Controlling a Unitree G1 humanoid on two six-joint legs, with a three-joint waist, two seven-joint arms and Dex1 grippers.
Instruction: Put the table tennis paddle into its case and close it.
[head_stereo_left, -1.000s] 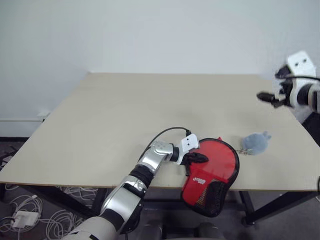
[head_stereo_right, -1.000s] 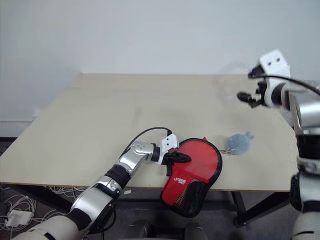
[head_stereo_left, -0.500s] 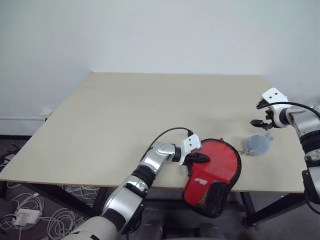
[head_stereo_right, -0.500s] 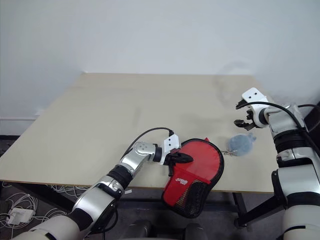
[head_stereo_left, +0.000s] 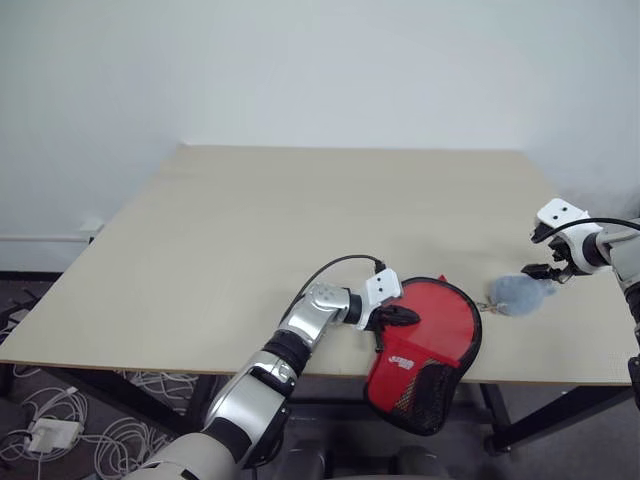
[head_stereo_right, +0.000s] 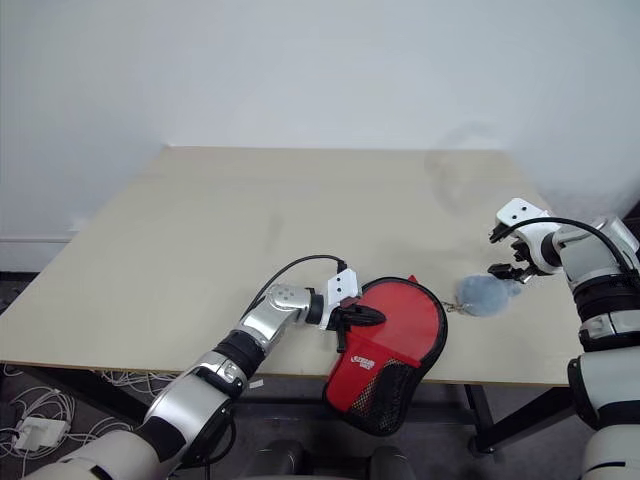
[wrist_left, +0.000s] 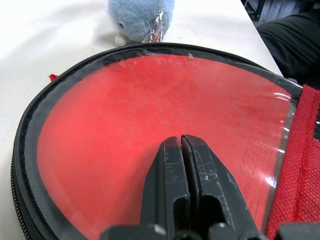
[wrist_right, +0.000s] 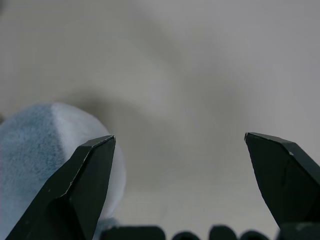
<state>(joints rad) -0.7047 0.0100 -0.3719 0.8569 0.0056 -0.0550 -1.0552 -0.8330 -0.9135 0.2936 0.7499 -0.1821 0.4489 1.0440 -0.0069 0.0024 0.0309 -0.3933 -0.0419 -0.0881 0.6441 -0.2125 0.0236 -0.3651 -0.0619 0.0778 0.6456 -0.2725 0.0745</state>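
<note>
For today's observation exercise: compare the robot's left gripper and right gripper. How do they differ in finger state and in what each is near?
The left gripper has its fingers shut together; the right gripper has them spread wide. The left gripper rests on the red case at the table's near edge; the right gripper hangs beside the fluffy blue keychain toy, gripping nothing. Both have two black fingers.

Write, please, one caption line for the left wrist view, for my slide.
Shut left gripper resting on the red case, blue plush keychain chained at its zipper edge.
</note>
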